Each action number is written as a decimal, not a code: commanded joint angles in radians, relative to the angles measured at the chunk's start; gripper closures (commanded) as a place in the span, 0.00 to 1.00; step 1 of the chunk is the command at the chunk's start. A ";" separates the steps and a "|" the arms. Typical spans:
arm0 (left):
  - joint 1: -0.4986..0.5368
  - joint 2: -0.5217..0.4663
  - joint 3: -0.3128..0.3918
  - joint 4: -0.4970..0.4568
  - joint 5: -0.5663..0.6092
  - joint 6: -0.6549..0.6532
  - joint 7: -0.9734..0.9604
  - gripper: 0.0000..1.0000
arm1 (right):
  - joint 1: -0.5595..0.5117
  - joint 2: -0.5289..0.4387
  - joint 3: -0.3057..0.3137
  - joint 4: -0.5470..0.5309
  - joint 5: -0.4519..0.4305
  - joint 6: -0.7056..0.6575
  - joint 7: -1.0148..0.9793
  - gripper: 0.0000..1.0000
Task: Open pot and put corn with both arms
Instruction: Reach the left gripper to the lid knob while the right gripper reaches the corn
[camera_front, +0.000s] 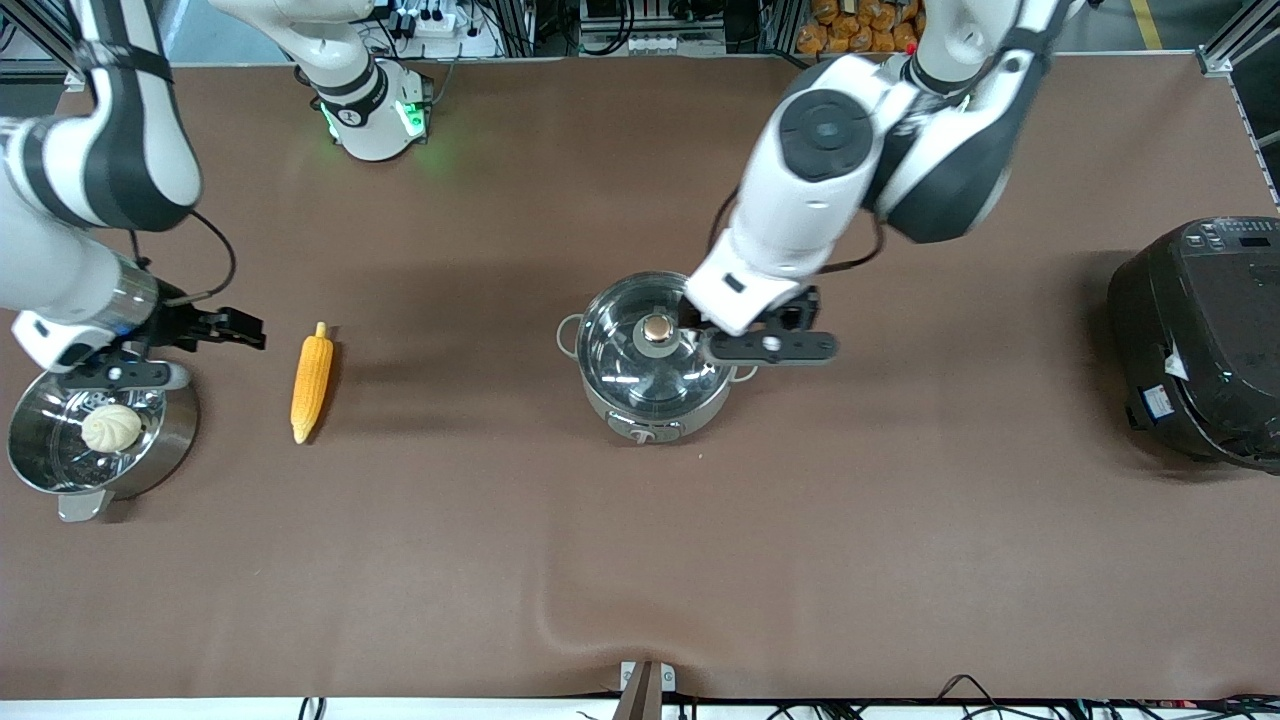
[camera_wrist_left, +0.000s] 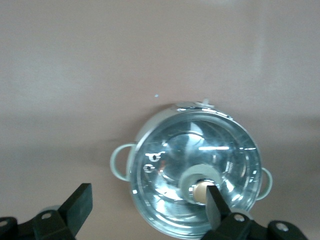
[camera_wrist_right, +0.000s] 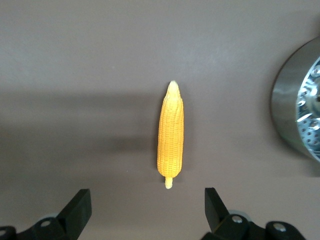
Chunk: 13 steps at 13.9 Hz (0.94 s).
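- While the lid (camera_front: 655, 345) is sitting on the pot (camera_front: 650, 360) mid-table, the left gripper (camera_front: 700, 335) is hovering over its rim; corn (camera_front: 311, 382) is lying between pot and steamer (camera_front: 100, 432), right gripper (camera_front: 235, 330) beside it.
- Left wrist: fingers (camera_wrist_left: 77, 205) are spread, one at the knob (camera_wrist_left: 200, 190).
- Right wrist: fingers (camera_wrist_right: 77, 207) are spread, corn (camera_wrist_right: 170, 137) lying apart.

Seen from above, the pot (camera_wrist_left: 195, 170) sits on the brown table (camera_wrist_left: 75, 75), glass lid (camera_wrist_left: 165, 165) on. The left gripper (camera_wrist_left: 147, 202) hangs over it, fingers spread wide.
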<state>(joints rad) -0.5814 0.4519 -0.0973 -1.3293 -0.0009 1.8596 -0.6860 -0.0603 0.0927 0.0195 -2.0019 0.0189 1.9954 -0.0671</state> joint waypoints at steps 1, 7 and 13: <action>-0.043 0.048 0.019 0.038 -0.007 0.016 -0.032 0.00 | -0.006 -0.025 0.003 -0.187 0.007 0.179 -0.028 0.00; -0.120 0.128 0.018 0.035 -0.007 0.018 -0.059 0.00 | -0.009 0.129 0.002 -0.291 0.006 0.396 -0.036 0.00; -0.155 0.194 0.018 0.033 -0.004 0.042 -0.067 0.00 | -0.065 0.265 0.002 -0.284 0.004 0.557 -0.036 0.01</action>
<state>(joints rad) -0.7235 0.6273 -0.0928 -1.3249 -0.0009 1.8930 -0.7385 -0.0937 0.3221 0.0138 -2.2980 0.0188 2.5238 -0.0871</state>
